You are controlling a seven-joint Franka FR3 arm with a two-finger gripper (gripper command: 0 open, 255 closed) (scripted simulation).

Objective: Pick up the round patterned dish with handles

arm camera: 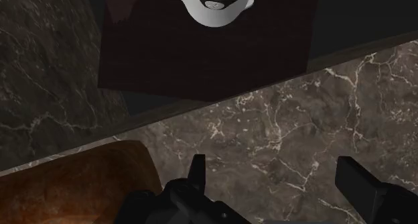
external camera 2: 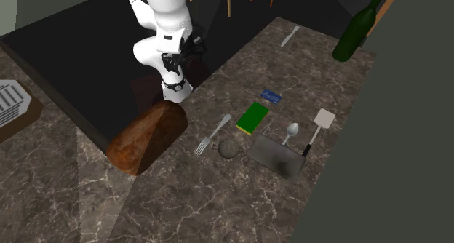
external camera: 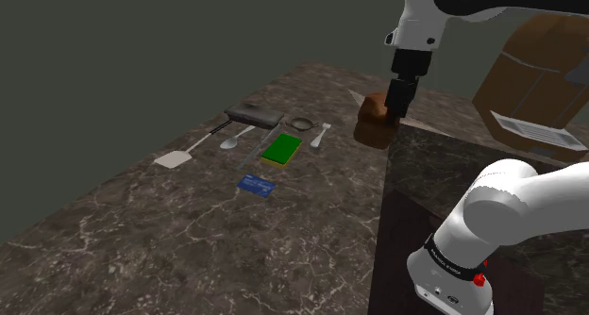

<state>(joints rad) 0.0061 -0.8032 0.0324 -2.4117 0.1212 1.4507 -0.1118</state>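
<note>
The dish [external camera: 300, 124] is spotted flat on the marble counter [external camera: 170, 228], mouth up, just off the short end of the green block [external camera: 280, 149], the end turned away from the blue card [external camera: 256, 185]. Off that end of the block it is flanked by the fork [external camera: 321, 134] on 1 side and the grey tray [external camera: 253, 115] on the other.

In the second exterior view the dish [external camera 2: 228, 148] is shown as a small round grey disc, apart from the block [external camera 2: 252, 118] and close to the fork [external camera 2: 212, 134]. A round outline is given. Its 2 handles are too small to be made out, so no long axis or heading can be told.

Over to the gripper [external camera: 393, 108]. It is found well apart from the block, out past the fork's side, pointed down at the counter beside a brown lump [external camera: 376, 126].

In the wrist view the gripper [arm camera: 278, 186] is seen with its 2 fingers [arm camera: 362, 186] spread wide. Nothing is clasped, and bare marble is seen between them. The lump [arm camera: 67, 186] is kept outside the gap, beside 1 finger. Whether it is touched cannot be told.
</note>
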